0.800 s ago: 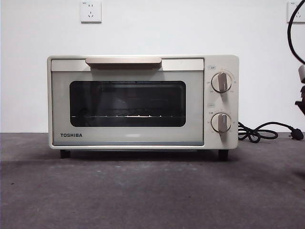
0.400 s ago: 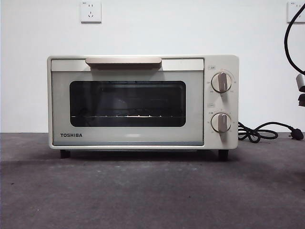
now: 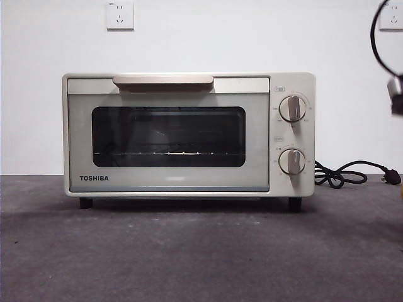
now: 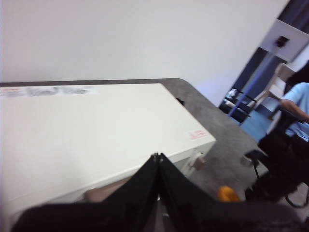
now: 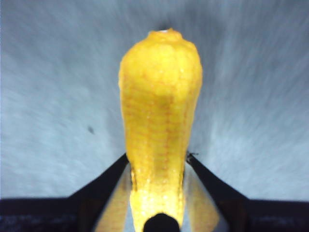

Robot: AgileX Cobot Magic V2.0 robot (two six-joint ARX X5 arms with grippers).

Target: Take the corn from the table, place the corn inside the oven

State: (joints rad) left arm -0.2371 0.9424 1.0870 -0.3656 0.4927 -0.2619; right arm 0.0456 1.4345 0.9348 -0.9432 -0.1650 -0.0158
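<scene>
Oven (image 3: 189, 135) sits mid-bench against the wall, door shut, so the cavity is blocked by the glass door; handle (image 3: 163, 80) along its top edge is unobstructed from the front. Bench (image 3: 201, 251) in front of oven is open across its width. Cord (image 3: 343, 174) lies coiled on bench beside the knob side. Left hand (image 4: 158, 159) above the oven top, jaws together. Right hand (image 5: 157, 159) clamped around corn (image 5: 160, 121) over bare bench.
</scene>
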